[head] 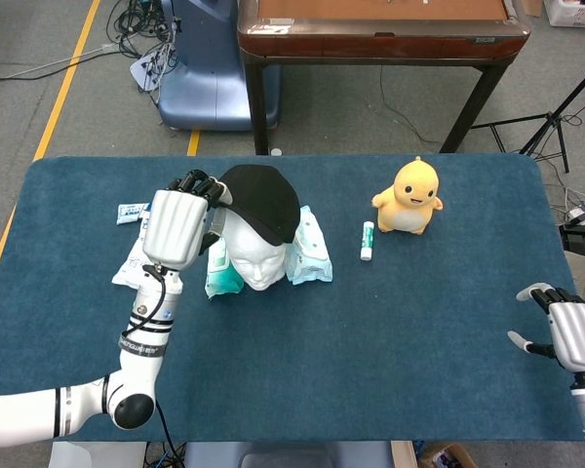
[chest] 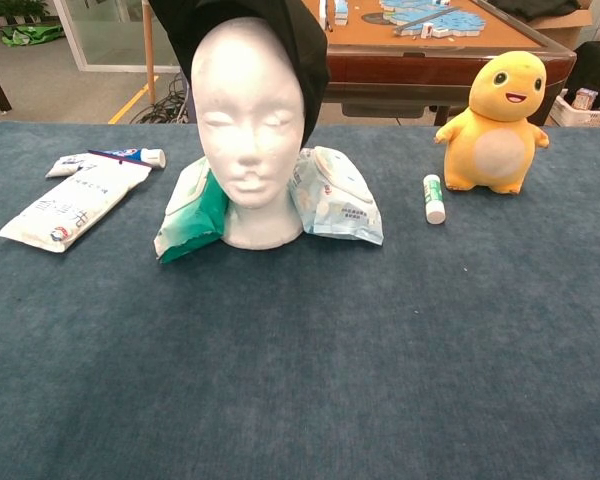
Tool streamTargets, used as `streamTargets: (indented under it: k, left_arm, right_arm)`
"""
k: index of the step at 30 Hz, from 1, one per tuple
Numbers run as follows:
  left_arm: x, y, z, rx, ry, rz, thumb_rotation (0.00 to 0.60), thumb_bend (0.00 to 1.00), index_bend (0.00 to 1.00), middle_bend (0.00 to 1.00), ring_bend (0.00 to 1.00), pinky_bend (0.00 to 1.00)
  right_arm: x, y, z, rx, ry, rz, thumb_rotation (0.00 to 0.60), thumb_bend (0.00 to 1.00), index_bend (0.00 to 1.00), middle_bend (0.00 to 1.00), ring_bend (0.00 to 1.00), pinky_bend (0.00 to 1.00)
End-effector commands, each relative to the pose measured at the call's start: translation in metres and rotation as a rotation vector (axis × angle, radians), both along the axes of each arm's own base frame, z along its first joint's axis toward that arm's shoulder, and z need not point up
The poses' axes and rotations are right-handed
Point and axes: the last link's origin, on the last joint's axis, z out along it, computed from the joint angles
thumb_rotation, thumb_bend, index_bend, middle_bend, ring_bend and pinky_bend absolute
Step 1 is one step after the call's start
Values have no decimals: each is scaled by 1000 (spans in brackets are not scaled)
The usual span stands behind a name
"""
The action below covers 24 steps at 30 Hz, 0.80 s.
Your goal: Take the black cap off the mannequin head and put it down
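The left robot hand (head: 178, 226) grips the brim edge of the black cap (head: 263, 200), fingers curled over it at the side of the mannequin head (head: 254, 258). The cap sits only on the crown and back of the mannequin head, the white face bare below it. The right robot hand (head: 572, 333) hangs well apart from the mannequin head at the worktop's edge, fingers spread, holding nothing.

To do this step well, I would judge the pull should go up and back off the crown, since a sideways tug could tip the mannequin head. Then set the cap on bare cloth away from the packets.

The worktop (head: 390, 331) is covered in blue cloth. Wipe packets (chest: 332, 195) lie touching the mannequin head on both sides; a yellow plush toy (head: 409, 197) and a small tube (head: 367, 240) stand further off. Behind the worktop are a wooden table (head: 380, 24) and grey floor with cables.
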Motion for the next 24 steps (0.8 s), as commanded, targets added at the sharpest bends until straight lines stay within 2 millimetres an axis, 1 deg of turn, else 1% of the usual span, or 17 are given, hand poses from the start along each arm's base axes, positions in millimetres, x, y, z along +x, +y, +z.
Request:
streamTargets:
  k: [1, 10, 18, 24]
  left_arm:
    - [0, 6, 1, 9, -18, 13, 600, 546, 512, 491, 297, 471]
    - [4, 22, 0, 22, -72, 54, 600, 545, 513, 491, 297, 471]
    - [14, 26, -4, 12, -101, 59, 600, 545, 514, 491, 297, 471]
    - [18, 32, -11, 12, -86, 88, 600, 546, 515, 491, 297, 471]
  right_arm:
    - [0, 0, 0, 0, 0, 0, 600, 83, 393, 356, 341, 439]
    - [-1, -1, 1, -1, -2, -5, 600, 83, 393, 356, 341, 439]
    - [-2, -2, 1, 1, -2, -9, 600, 84, 393, 356, 341, 438]
    - [-2, -2, 2, 1, -6, -9, 600, 83, 394, 356, 341, 439]
